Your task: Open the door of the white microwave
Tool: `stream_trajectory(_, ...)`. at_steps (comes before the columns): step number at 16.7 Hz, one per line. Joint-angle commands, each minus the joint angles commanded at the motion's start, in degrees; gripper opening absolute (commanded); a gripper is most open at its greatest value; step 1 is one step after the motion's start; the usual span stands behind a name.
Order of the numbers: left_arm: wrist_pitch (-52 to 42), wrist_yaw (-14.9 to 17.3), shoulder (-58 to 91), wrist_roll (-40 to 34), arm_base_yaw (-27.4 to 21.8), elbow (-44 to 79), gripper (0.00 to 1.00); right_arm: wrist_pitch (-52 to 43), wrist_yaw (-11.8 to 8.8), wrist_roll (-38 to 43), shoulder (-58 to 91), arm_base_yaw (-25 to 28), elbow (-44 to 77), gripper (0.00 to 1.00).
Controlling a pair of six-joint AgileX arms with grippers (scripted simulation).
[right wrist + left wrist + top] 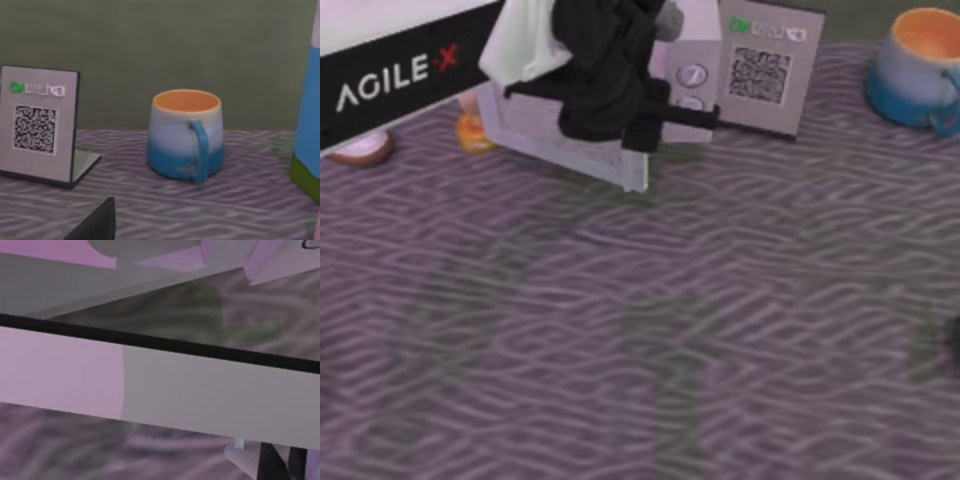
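White plastic fills the far left of the table: the white microwave stands at the back, just left of a grey QR-code placard, and the door already hangs part-way out from its front, its free edge swung toward the near side of the table. The left gripper sits over that door, black against the pale panel, with the arm's bulk covering most of the oven's top. Whether its fingers are spread or pinching the door edge I cannot tell, since the arm hides them from above and the left wrist view shows only a close pale slab with a dark strip along it (likely the door edge, though that is a guess).

The step in hand looks like the swing itself: the door is ajar, not yet wide. The next move calls for carrying the free edge further round in an arc about the hinge rather than a straight pull, so the light oven does not slide.

The right arm is parked at the table's right edge, its wrist camera facing a blue-and-orange mug beside the placard.
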Motion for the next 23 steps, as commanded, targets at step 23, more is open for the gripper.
stream_trajectory(23,2.84,3.92,-5.06,6.98,1.54,-7.09,0.00,0.00,0.00,0.00,0.00,0.00,0.00,1.00)
